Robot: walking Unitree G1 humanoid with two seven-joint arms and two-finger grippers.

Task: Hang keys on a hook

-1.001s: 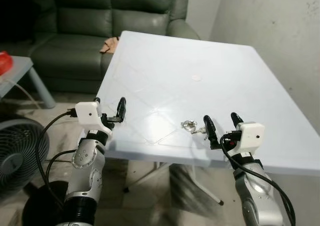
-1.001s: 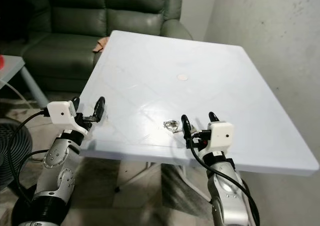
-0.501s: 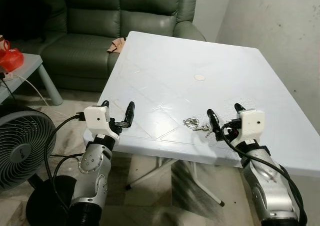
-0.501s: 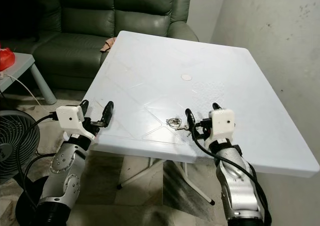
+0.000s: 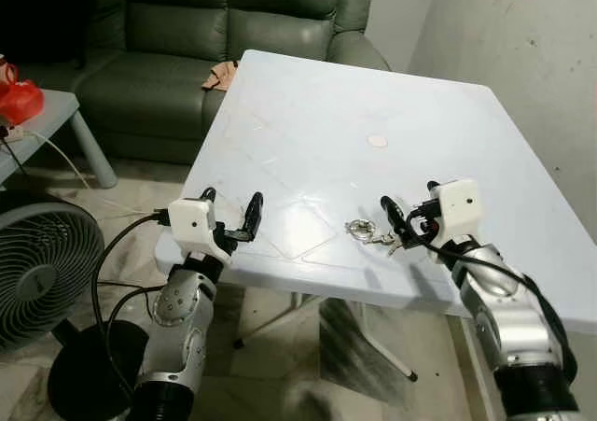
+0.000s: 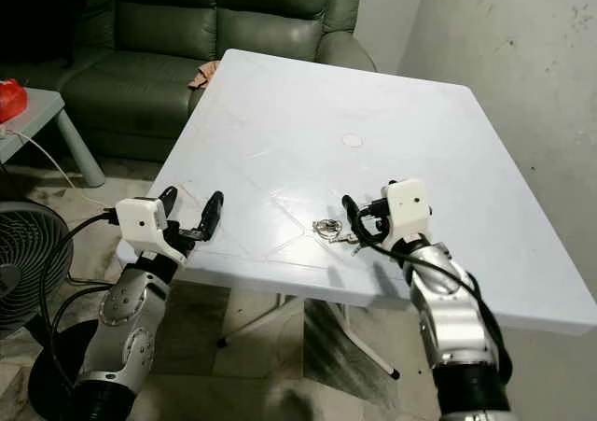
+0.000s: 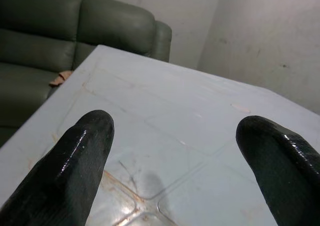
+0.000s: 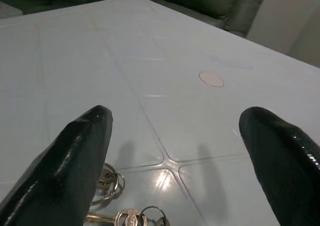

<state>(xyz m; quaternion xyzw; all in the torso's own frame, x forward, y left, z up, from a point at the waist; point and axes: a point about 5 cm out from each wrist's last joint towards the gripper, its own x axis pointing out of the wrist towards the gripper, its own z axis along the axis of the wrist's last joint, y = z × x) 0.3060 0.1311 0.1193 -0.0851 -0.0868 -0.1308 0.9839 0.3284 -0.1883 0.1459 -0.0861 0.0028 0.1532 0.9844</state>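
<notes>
A small bunch of keys (image 5: 366, 230) on metal rings lies on the white table (image 5: 317, 122), close to its near edge. My right gripper (image 5: 407, 213) hovers open just above the table, directly to the right of the keys and not touching them. The right wrist view has the keys (image 8: 125, 213) low between the two spread black fingers (image 8: 75, 156). My left gripper (image 5: 231, 206) is open with nothing in it, at the table's near left corner, well apart from the keys. Its wrist view looks across bare tabletop (image 7: 170, 136).
A round pale disc (image 5: 377, 141) sits mid-table. A dark green sofa (image 5: 168, 38) with a brown item (image 5: 219, 76) stands behind. A floor fan (image 5: 42, 262) and a side table (image 5: 37, 122) with a red thing are at left. A wall (image 5: 522, 57) runs along the right.
The camera has turned slightly left and the table looks about as near as before. My right gripper has moved a little over the table, still beside the keys. The left gripper has edged over the table's corner.
</notes>
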